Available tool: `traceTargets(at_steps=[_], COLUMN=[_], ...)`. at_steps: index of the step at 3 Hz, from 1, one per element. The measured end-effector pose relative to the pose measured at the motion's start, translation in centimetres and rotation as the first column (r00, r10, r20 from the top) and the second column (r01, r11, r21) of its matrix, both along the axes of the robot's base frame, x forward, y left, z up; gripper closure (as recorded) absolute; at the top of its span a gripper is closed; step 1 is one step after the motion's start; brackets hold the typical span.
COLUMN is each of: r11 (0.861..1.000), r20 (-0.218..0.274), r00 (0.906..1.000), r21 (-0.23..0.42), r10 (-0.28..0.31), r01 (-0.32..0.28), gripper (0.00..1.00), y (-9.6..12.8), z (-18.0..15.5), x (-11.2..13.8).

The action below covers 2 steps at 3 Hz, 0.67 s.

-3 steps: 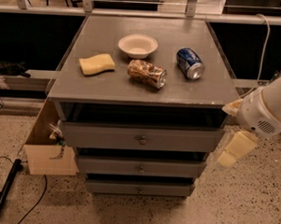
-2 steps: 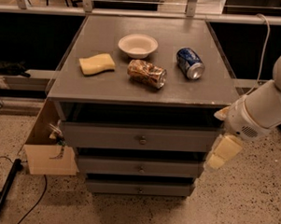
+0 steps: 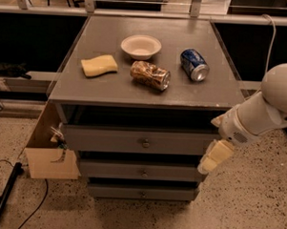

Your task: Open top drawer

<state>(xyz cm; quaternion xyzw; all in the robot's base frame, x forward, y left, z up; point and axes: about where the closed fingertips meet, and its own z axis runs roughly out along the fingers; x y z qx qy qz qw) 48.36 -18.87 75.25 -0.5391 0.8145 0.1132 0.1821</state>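
The top drawer (image 3: pixel 109 139) is the widest grey front under the tabletop, with a small round metal knob (image 3: pixel 145 143) at its centre. It looks shut, its front in line with the cabinet. Two narrower grey drawers sit below it, the middle one (image 3: pixel 131 171) and the bottom one (image 3: pixel 130 191). My gripper (image 3: pixel 210 145), with cream fingers (image 3: pixel 216 155) on a white arm (image 3: pixel 267 110), hangs at the right end of the top drawer front, well right of the knob. Its fingers stand apart and hold nothing.
On the grey tabletop (image 3: pixel 87 87) lie a yellow sponge (image 3: pixel 99 65), a white bowl (image 3: pixel 141 46), a brown crushed can (image 3: pixel 150 75) and a blue can (image 3: pixel 194 64) on its side. A cardboard box (image 3: pixel 51 155) stands left of the cabinet. A black cable (image 3: pixel 6 196) runs over the speckled floor.
My arm and gripper have moved left, from beside the cabinet's right side to the right end of the top drawer front. The drawers and tabletop items have not moved.
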Motion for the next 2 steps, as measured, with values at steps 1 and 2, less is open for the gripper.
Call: traceTargets(at_steps=[1, 2], r11=[0.996, 0.996], r20=[0.021, 0.006], r00=[0.9989, 0.9993], r21=[0.082, 0.078], r10=[-0.041, -0.037], r01=[0.039, 0.037], gripper=[0.00, 0.00], y=[1.47, 1.55], z=[-1.25, -2.02], x=[3.76, 3.35])
